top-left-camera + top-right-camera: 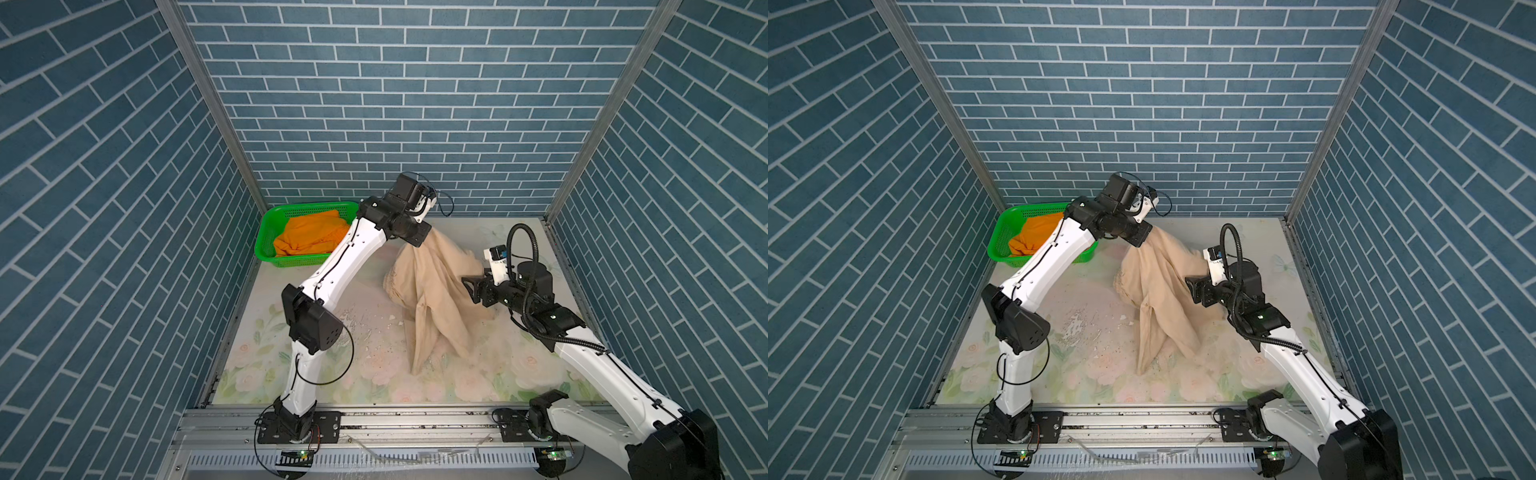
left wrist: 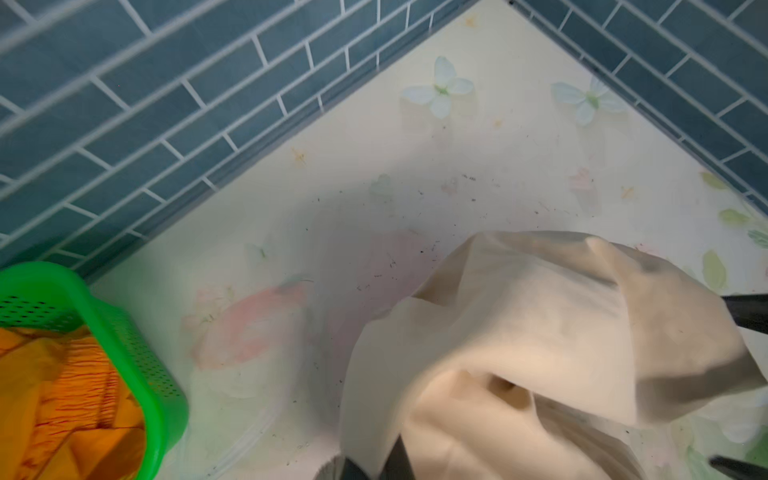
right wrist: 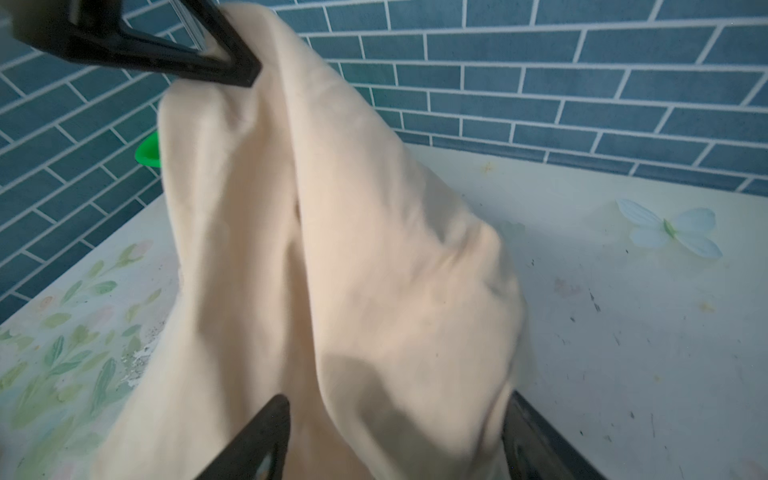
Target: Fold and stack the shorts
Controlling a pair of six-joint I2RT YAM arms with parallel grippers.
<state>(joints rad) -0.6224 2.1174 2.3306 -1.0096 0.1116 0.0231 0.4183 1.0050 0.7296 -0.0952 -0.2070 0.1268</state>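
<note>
The beige shorts [image 1: 432,291] [image 1: 1158,291] hang in a bunched drape, their lower end resting on the floral table. My left gripper [image 1: 417,244] [image 1: 1139,244] is shut on their top edge and holds it lifted; the right wrist view shows its black finger [image 3: 232,66] pinching the cloth [image 3: 353,249]. My right gripper [image 1: 471,286] [image 3: 392,415] is open against the cloth's right side, with fabric bulging between its spread fingers. The orange shorts [image 1: 309,237] [image 2: 62,395] lie crumpled in the green basket [image 1: 266,245].
The basket [image 1: 1000,232] stands in the back left corner against the brick-patterned walls, partly under my left arm. The floral table [image 1: 332,374] has worn, flaking patches near its middle. A metal rail runs along the front edge.
</note>
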